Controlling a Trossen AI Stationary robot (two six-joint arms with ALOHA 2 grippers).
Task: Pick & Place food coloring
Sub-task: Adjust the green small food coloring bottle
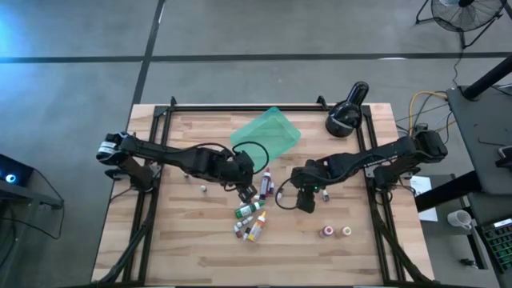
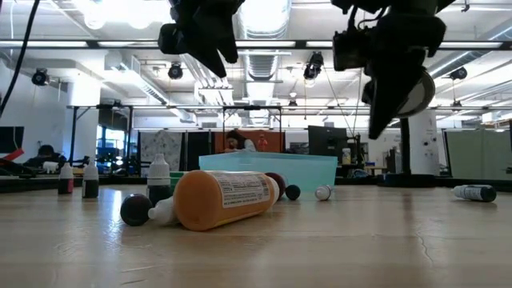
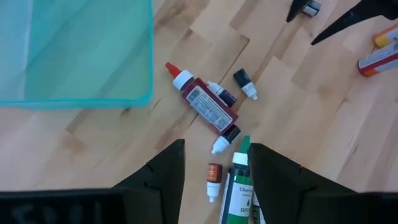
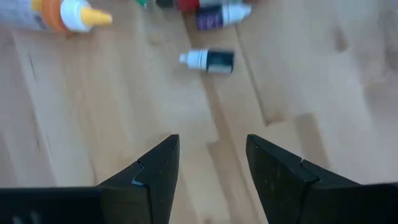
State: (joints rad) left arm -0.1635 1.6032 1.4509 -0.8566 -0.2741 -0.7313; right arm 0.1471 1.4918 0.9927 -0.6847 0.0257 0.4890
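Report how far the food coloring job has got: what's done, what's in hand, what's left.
Done: nothing that shows; the teal tray looks empty in the high and left wrist views.
In hand: nothing held. The left gripper is open above the green bottle; the right gripper is open over bare wood near a small dark bottle.
Left: every bottle, including the red bottle and the pair standing apart.

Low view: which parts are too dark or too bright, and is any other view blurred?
Low view: both grippers, left gripper and right gripper, show as black silhouettes against glaring ceiling lights; the lying orange plastic bottle is evenly lit. Right wrist view: the small dark white-capped bottle looks soft, slightly smeared.
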